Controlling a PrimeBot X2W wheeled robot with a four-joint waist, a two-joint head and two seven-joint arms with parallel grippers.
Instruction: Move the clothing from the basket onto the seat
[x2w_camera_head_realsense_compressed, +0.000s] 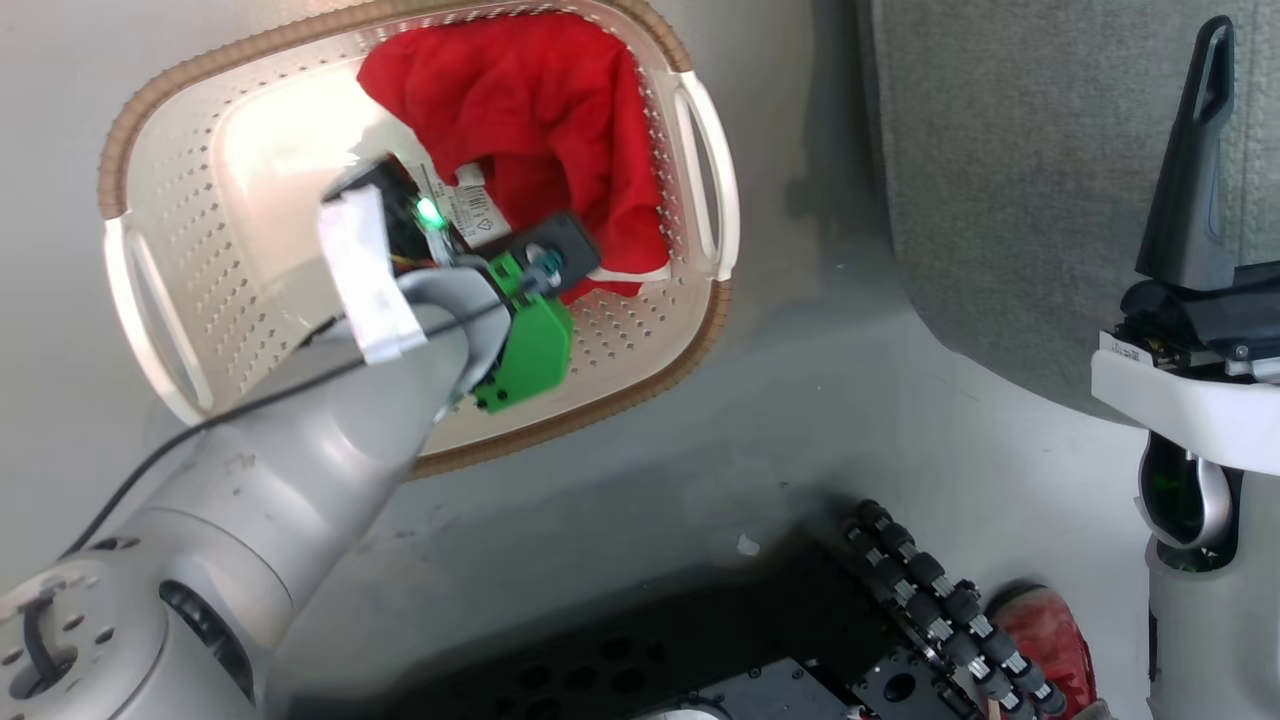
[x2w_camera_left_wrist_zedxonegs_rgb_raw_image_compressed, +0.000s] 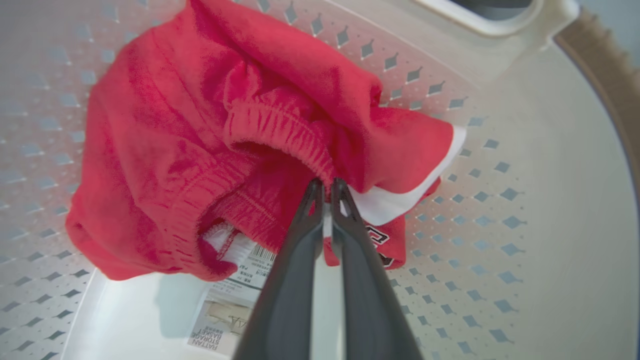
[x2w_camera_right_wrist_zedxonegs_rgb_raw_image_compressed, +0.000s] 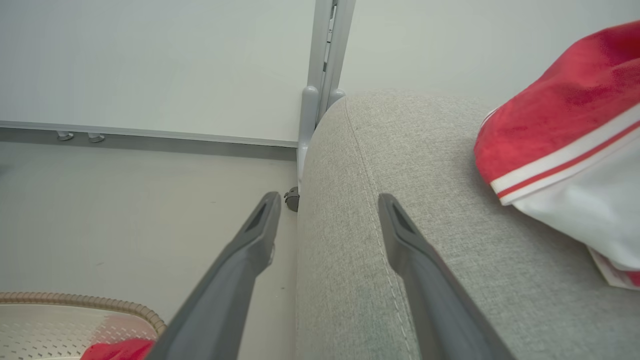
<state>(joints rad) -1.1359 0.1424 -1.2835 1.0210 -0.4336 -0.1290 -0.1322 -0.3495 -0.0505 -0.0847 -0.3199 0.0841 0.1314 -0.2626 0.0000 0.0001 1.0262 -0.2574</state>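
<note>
One red garment (x2w_camera_right_wrist_zedxonegs_rgb_raw_image_compressed: 560, 130) is already lying on the seat (x2w_camera_right_wrist_zedxonegs_rgb_raw_image_compressed: 400, 150), while the red shorts (x2w_camera_left_wrist_zedxonegs_rgb_raw_image_compressed: 200, 150), not yet lifted from the basket (x2w_camera_left_wrist_zedxonegs_rgb_raw_image_compressed: 525, 225), are being pinched by the left gripper (x2w_camera_left_wrist_zedxonegs_rgb_raw_image_compressed: 327, 187), the right gripper (x2w_camera_right_wrist_zedxonegs_rgb_raw_image_compressed: 328, 199) being held wide and empty.

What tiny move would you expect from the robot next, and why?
Probably a lift straight up with the left pincer: it is shut on a fold of the red shorts, which lie in the basket. Raising them clears the basket before the carry to the grey seat, where another red-and-white garment lies.
</note>
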